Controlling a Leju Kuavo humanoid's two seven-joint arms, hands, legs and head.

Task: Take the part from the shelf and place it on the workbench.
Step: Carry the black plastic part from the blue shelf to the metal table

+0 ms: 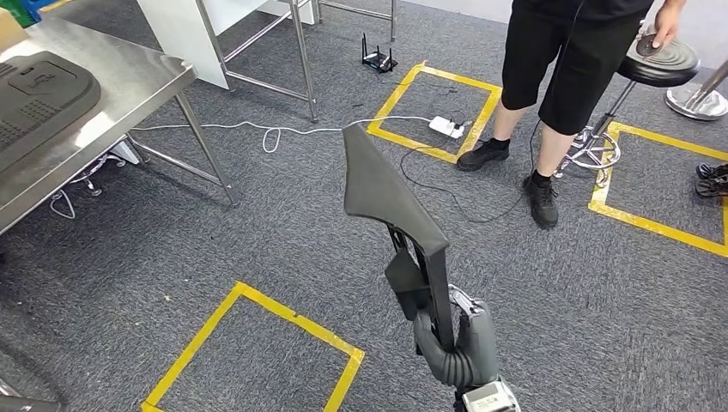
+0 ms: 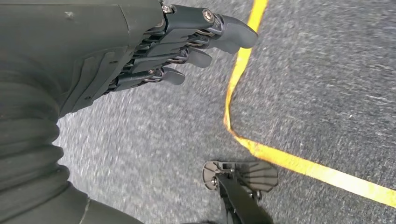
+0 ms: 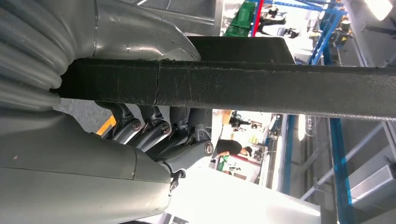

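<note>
Head view: right hand (image 1: 459, 343) clamps the tall part's (image 1: 386, 193) lower end — top-heavy above it, could tip or clip the workbench (image 1: 129, 86). Left hand (image 2: 187, 46) hangs empty, fingers straight.

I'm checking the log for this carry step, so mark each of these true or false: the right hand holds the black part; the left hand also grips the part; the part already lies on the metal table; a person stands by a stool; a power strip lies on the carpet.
1. The right hand holds the black part. True.
2. The left hand also grips the part. False: it holds nothing, fingers extended above the carpet.
3. The part already lies on the metal table. False: it is upright in the right hand.
4. A person stands by a stool. True.
5. A power strip lies on the carpet. True.
</note>
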